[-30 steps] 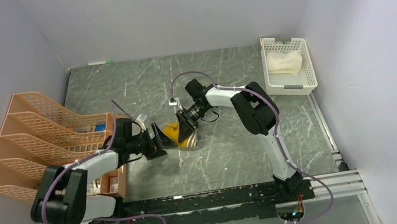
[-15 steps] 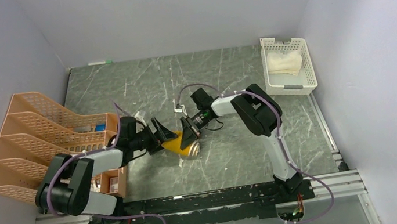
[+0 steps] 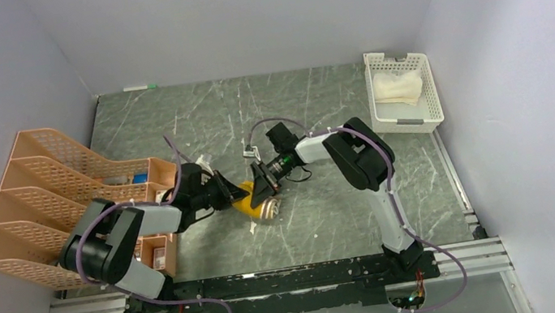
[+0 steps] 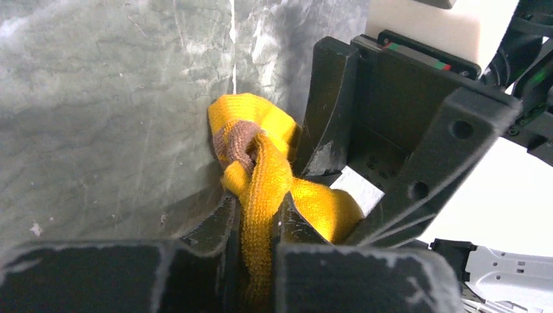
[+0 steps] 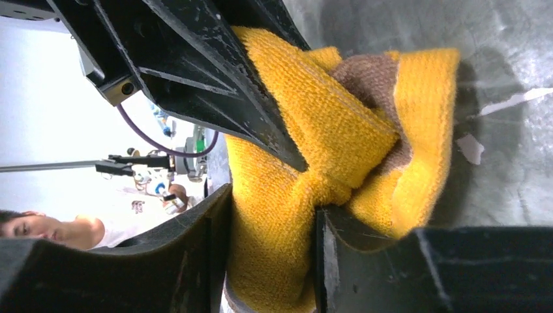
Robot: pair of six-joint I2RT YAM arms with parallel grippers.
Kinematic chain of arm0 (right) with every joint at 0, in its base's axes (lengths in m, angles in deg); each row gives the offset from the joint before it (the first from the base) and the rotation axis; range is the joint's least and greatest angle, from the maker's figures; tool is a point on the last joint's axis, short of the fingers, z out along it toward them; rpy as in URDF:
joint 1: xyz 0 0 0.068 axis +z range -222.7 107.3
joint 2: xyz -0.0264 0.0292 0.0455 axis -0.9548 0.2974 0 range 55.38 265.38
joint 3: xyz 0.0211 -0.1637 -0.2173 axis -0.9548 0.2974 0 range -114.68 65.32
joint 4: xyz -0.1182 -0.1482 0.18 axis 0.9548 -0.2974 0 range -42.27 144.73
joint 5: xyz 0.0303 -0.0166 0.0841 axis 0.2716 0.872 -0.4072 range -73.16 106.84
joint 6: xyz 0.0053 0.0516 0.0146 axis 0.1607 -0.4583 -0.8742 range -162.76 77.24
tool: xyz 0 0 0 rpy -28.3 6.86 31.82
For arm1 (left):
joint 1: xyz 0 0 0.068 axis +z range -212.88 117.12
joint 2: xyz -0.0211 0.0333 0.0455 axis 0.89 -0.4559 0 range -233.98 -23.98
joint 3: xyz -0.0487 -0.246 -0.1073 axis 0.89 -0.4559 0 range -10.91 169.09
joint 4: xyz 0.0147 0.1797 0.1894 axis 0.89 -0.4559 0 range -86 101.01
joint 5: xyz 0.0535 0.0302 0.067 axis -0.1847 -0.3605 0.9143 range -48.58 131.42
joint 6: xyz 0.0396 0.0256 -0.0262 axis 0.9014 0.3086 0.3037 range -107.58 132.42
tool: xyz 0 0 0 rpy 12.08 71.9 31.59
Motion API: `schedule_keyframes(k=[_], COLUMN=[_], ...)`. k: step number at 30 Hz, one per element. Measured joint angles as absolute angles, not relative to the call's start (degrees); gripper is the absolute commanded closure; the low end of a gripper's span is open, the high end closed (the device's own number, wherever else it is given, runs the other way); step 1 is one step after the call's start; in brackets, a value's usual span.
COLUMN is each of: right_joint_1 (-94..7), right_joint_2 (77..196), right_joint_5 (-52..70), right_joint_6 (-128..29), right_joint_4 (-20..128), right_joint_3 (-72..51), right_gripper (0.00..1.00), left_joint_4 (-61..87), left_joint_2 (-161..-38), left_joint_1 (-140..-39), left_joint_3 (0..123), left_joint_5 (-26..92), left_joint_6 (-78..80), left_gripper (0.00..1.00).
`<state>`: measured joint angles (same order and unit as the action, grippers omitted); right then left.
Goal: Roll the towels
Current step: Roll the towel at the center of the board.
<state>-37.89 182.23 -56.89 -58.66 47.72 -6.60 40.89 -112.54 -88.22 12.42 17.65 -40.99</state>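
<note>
In the top view, the brown-and-mustard towel (image 3: 252, 201) sits bunched on the table (image 3: 333, 222), near the orange file rack (image 3: 50, 196) and off its open end toward the middle of the table. The left gripper (image 3: 228, 193) reaches it from the rack side and the right gripper (image 3: 264, 189) from the side away from the rack, so the two meet nose to nose over the cloth. The cream towel (image 3: 398, 86) lies in the white basket (image 3: 410, 118), well apart from the rack at the opposite far corner.

In the left wrist view, the left gripper's fingers (image 4: 209, 229) are pressed together on a narrow fold of mustard cloth, which stands up between them. A brown knot of fabric shows just beyond, and the right gripper's black body is touching the bundle from the side away from the rack.

In the right wrist view, the right gripper is opening around a thick wad of the same towel. The cloth fills the gap between its pads (image 5: 202, 254). One finger of the left gripper cuts across the bundle above.

The towel looks light, soft and limp. It will likely sag, bunch and slip free of its own folds rather than hold a shape, though its looped weave should give the pads good grip. Pinching a mid-fold, as now, seems likely to wad it. A clean roll probably calls for taking hold at an edge or at two corners, with the cloth laid flat first.
</note>
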Motion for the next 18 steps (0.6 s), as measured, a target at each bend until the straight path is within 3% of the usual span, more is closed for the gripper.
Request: schedule_keyframes(k=[1,3,7,12,18], right_joint_1=[-37.87,-38.05,-37.48,-36.01,-25.3], right_joint_2=[182.23,181.75,177.53,164.5,138.32], right_joint_5=[-56.63,-58.29,-45.92,-14.58,16.78], right_joint_6=[-57.93,-57.26,-51.84,-47.07,-37.35], right_joint_4=[46.3,41.28,34.39,31.42,44.42], right_joint_3=[-7.15,-9.22,-12.37,-9.84,7.1], right_gripper=[0.02,0.0,0.0,0.0,0.0], left_joint_4=[40.89,40.39,36.54,26.29,14.95], left_joint_2=[-112.6,-112.84,-113.04,-113.02,-115.4], left_joint_1=[-88.24,-88.26,-88.31,-88.83,-88.85], left_joint_3=[12.53,12.99,15.87,22.06,32.11], left_joint_5=[17.65,17.63,18.3,20.1,22.74], left_joint_6=[-40.92,-40.75,-38.91,-34.32,-28.33], left_gripper=[0.93,0.93,0.93,0.93,0.93])
